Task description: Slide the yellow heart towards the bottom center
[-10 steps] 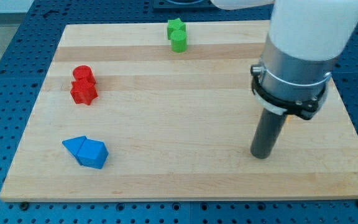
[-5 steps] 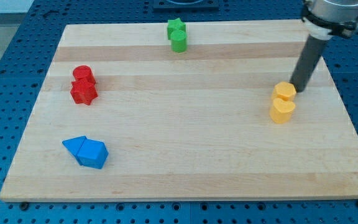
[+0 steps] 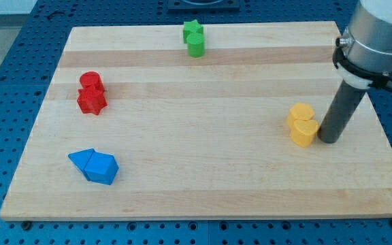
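Note:
The yellow heart [image 3: 304, 132] lies at the view's right on the wooden board [image 3: 203, 177]. A second yellow block [image 3: 299, 113], its shape unclear, touches it on the upper left. My tip [image 3: 329, 140] stands just right of the heart, touching or almost touching its right side. The rod rises from there toward the view's top right.
A green star [image 3: 192, 29] and green cylinder [image 3: 195, 45] sit at top centre. A red cylinder [image 3: 90, 81] and red star [image 3: 91, 101] sit at the left. Two blue blocks [image 3: 94, 165] lie at the bottom left. The board's right edge is close to my tip.
My tip moved from the upper right of the yellow pair down to the heart's right side. Both yellow blocks shifted a little left and down.

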